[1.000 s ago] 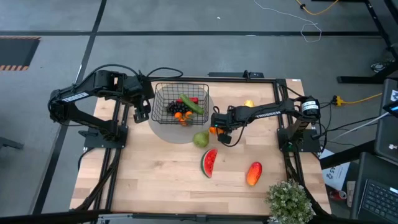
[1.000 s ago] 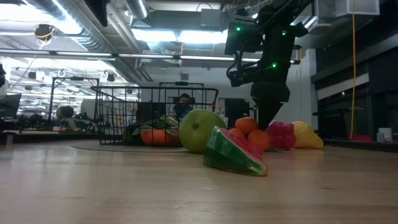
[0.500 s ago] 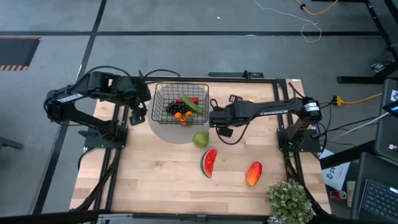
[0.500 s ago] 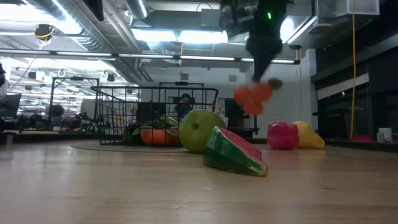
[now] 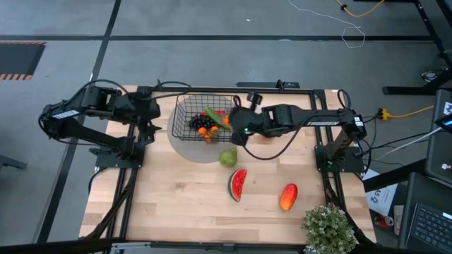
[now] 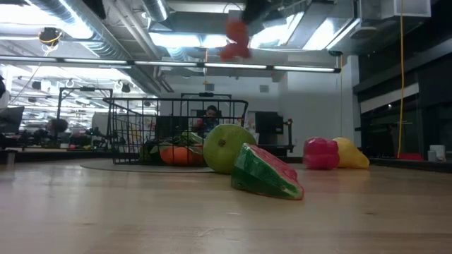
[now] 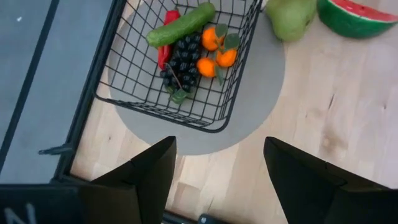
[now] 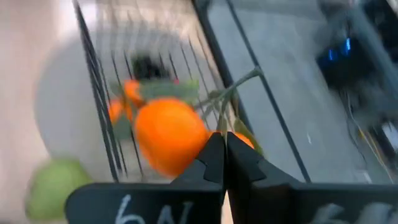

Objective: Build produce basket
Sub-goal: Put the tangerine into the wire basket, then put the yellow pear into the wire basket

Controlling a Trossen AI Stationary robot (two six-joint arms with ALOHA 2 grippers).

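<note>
The black wire basket (image 5: 205, 116) stands on a round grey mat (image 5: 201, 149) at the table's far side. It holds a cucumber (image 7: 181, 23), dark grapes (image 7: 181, 61), three oranges (image 7: 219, 48) and a red piece (image 7: 166, 38). My right gripper (image 5: 233, 121) is shut on a leafy twig bearing oranges (image 8: 168, 138), high above the basket's right rim; the oranges also show in the low view (image 6: 233, 39). My left gripper (image 7: 217, 180) is open and empty, left of the basket (image 5: 150, 130). A pear (image 5: 227, 157), a watermelon slice (image 5: 237, 185) and a mango (image 5: 288, 197) lie on the table. My right gripper pinches the thin green twig (image 8: 221, 124) of the oranges between its two shut fingertips (image 8: 214, 155). The oranges are lifted clear of the table, well above the basket's rim. One orange sits close beside the fingertips and another (image 8: 246, 142) shows behind them.
A red fruit (image 6: 321, 153) and a yellow fruit (image 6: 351, 154) lie at the table's far right. A potted plant (image 5: 328, 227) stands at the near right corner. The near half of the wooden table (image 5: 176, 212) holds the watermelon slice and the mango.
My right gripper has lifted the oranges off the table beside the pear. It has carried them up and toward the table's far left, over the basket's right rim. My left arm has drawn back slightly toward the table's left edge, away from the basket.
</note>
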